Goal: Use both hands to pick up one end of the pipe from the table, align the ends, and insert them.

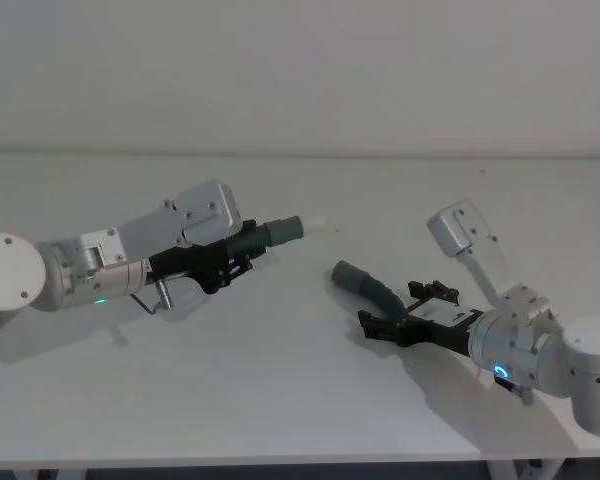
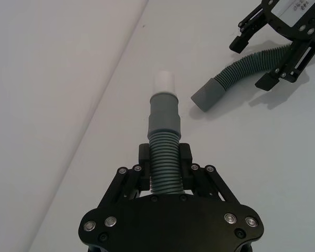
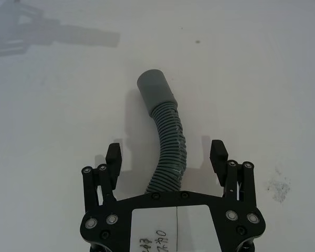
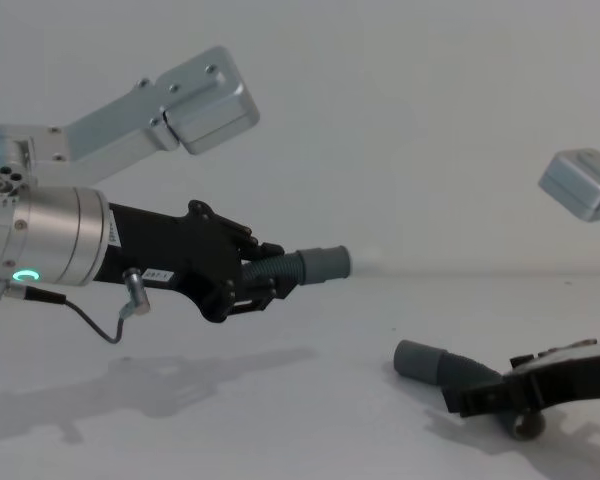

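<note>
Risk ahead: left pincer (image 2: 164,155) clamps the airborne hose (image 2: 164,118) by its ribs, right pincer (image 3: 166,152) gapes around the second hose (image 3: 169,134) lying on the worktop (image 1: 280,400). Close off-centre and its curved body could squirm free.

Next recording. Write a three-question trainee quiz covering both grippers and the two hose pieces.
1. True or false: the left black parallel-jaw gripper is shut on a dark grey corrugated hose piece with a white tip, held above the white table.
2. The right black gripper is: A) shut on a hose; B) open astride the other grey corrugated hose, which lies on the table; C) far from any hose.
3. Fill in: the two hose pieces are ___ joined.
Key: 1 true; 2 B; 3 not yet.
</note>
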